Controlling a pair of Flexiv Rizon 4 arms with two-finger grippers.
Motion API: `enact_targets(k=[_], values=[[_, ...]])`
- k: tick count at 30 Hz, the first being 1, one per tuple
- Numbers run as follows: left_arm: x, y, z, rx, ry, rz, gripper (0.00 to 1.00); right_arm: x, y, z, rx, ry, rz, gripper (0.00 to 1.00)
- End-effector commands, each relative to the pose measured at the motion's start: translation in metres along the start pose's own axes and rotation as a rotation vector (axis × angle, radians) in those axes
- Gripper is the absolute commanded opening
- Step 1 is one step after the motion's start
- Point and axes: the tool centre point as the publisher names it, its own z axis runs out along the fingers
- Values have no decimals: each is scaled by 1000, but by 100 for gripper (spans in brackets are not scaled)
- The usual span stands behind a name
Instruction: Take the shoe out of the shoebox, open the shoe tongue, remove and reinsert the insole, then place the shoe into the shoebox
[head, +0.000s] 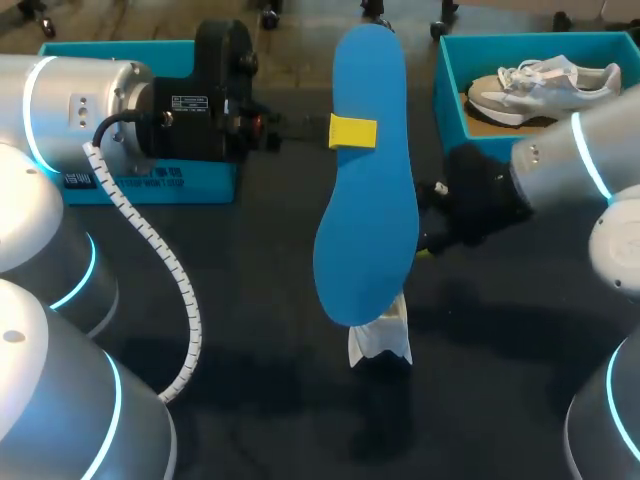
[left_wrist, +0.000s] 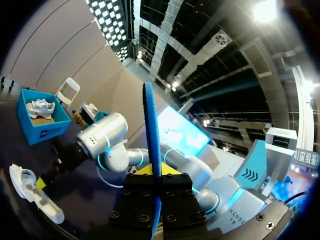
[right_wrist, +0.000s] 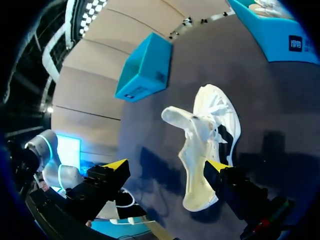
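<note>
Left gripper (head: 352, 131) is pinching the blue insole (head: 365, 200) between its 2 yellow-tipped fingers, 1 tip lying across the broad face in the head view. In the left wrist view the insole (left_wrist: 150, 130) is standing edge-on, rising straight out of the closed fingers, clear of the table (head: 300, 420) and of everything on it. Right gripper (right_wrist: 167, 167) is hanging low with its fingers spread wide, holding nothing. The white shoe (right_wrist: 207, 145) is lying on its side just ahead of it, nearer 1 finger than the other; whether that finger is touching the sole cannot be told. In the head view the shoe (head: 380, 338) is showing only below the insole's lower end, near the table's middle, with bare dark surface lying open around it toward the near edge. The open shoebox (head: 447, 90) is sitting at the far right of the table, well apart from the shoe, and is holding a second shoe (head: 545, 88). A blue box (head: 150, 180) is sitting at the far left, partly behind the left arm. Between the 2 boxes a lane of bare table is running under the raised insole.
</note>
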Motion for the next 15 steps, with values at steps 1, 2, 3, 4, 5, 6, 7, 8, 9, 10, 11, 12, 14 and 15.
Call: enact_targets(k=[1,2,3,4,5,6,7,8,9,10,11,12,14,15], values=[[-1,-1,1,-2,0,0,0,-4,-9,-20,-26,229,3,100],[-1,-1,1,-2,0,0,0,-1,-8,-23,-20,263,8,100],[-1,-1,1,-2,0,0,0,1,-8,-26,-3,273,28,100],[-1,-1,1,-2,0,0,0,4,-6,-29,-1,283,18,100],[-1,-1,1,-2,0,0,0,8,-6,-32,13,304,30,100],[-1,-1,1,-2,0,0,0,10,-5,-36,27,301,33,100],[-1,-1,1,-2,0,0,0,13,-4,-40,24,333,42,100],[-1,-1,1,-2,0,0,0,15,-4,-44,26,344,52,100],[-1,-1,1,-2,0,0,0,18,-3,-49,32,352,61,100],[-1,-1,1,-2,0,0,0,21,-3,-53,31,376,64,100],[-1,-1,1,-2,0,0,0,23,-3,-56,35,383,67,100],[-1,-1,1,-2,0,0,0,28,-2,-62,39,382,64,100],[-1,-1,1,-2,0,0,0,32,-1,-71,30,424,75,100],[-1,-1,1,-2,0,0,0,34,0,-74,34,422,79,100]])
